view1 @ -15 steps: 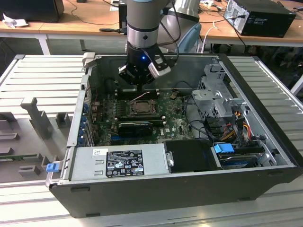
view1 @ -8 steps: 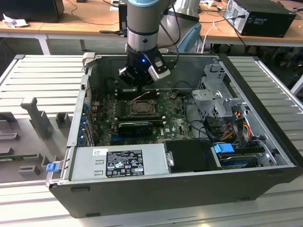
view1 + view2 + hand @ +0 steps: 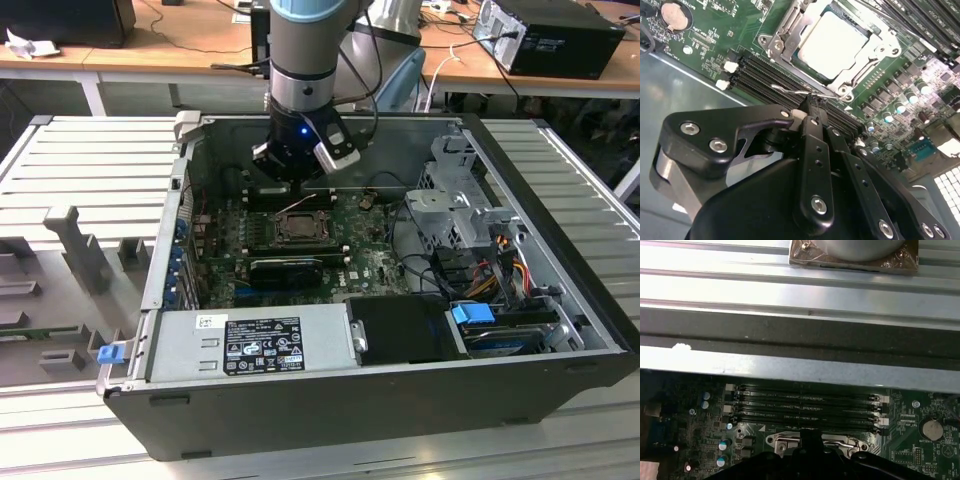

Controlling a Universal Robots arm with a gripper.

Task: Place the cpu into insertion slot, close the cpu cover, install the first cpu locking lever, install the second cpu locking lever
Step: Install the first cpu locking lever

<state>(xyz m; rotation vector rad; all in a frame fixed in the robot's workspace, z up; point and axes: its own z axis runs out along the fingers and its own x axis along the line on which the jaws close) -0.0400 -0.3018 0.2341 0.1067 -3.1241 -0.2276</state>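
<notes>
The pincer (image 3: 812, 107) hangs inside the open computer case (image 3: 400, 390), low over the green motherboard (image 3: 710, 45). In the second wrist view its black fingers (image 3: 815, 150) are pressed together at the tip, and a thin silver wire lever (image 3: 790, 91) shows right at them, though whether they grip it is hard to make out. Just past the pincer tip sits the insertion slot (image 3: 785, 25), and the cpu (image 3: 832, 42) lies flat in it with its pale grey face up. The cpu cover (image 3: 860, 67), a shiny metal frame, lies down around the cpu. Long black memory slots (image 3: 760, 75) run between the pincer and the slot. In the exterior view the slot (image 3: 298, 226) is right below the pincer (image 3: 300, 170). In the first wrist view the memory slots (image 3: 805, 407) lie just beyond the slot's metal frame (image 3: 810, 440).
</notes>
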